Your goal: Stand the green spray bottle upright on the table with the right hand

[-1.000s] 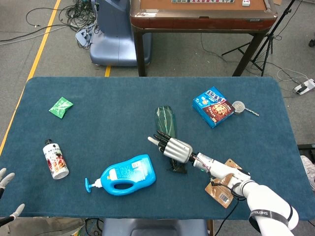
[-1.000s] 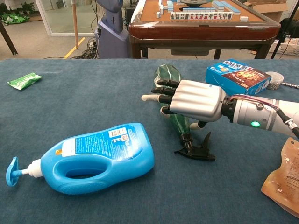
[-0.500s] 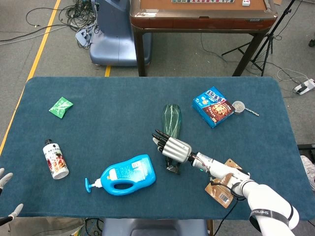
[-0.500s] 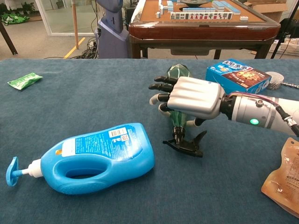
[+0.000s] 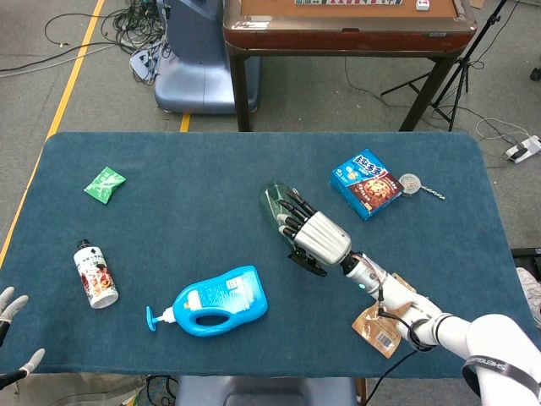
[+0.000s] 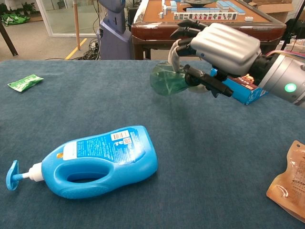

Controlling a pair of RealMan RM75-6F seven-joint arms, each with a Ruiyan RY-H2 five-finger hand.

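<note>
My right hand (image 5: pixel 319 237) (image 6: pixel 225 46) grips the green spray bottle (image 5: pixel 275 203) (image 6: pixel 167 81) and holds it in the air above the middle of the table (image 5: pixel 194 194). The bottle lies roughly level, its rounded base to the left and its black trigger head (image 6: pixel 206 81) under my fingers. The fingers wrap around the neck end, which still partly shows. Only the pale fingertips of my left hand (image 5: pixel 10 304) show at the bottom left edge of the head view, spread apart and holding nothing.
A blue pump bottle (image 5: pixel 215 301) (image 6: pixel 93 160) lies on its side near the front. A blue snack box (image 5: pixel 366 183) and a metal strainer (image 5: pixel 412 182) sit behind the hand. A brown pouch (image 5: pixel 379 326), a small white bottle (image 5: pixel 95 273) and a green packet (image 5: pixel 104 183) also lie on the table.
My right hand closed on the green spray bottle and lifted it off the cloth, carrying it nearly straight up. The bottle swung from lying on the table to hanging level in the air.
</note>
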